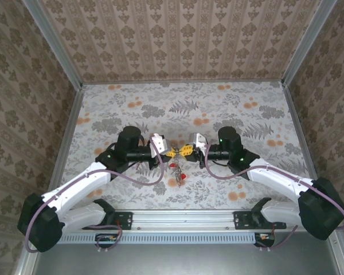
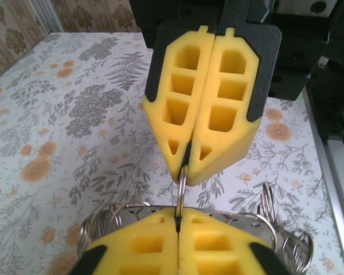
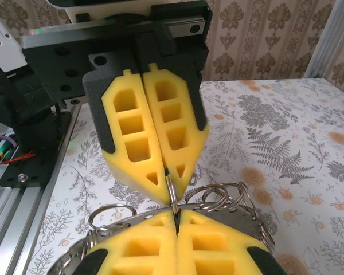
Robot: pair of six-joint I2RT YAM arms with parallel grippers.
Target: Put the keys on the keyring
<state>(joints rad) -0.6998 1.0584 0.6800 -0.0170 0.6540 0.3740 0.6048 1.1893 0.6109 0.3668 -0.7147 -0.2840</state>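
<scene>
The left claw and the right claw are met tip to tip over the middle of the flowery table. Both are clenched. One small ring of thin wire is pinched by both at once, one claw on each side of it.

The small ring is stood on its edge, straight up and down, in line with the crack between the yellow pads. It lies right at both tips, so neither arm is nearer. The claws are lined up from left to right, so any pull or twist on it would likely be made along that line.

Behind the pads a bunch of wire rings is seen. The keyring is taken to be the wide grey hoop curving by the near pads, but this cannot be told for sure. The keys, some with red heads, are seen just on the near side of the claws. Whether they are hung or laid on the table cannot be told.

No words or labels can be read.
</scene>
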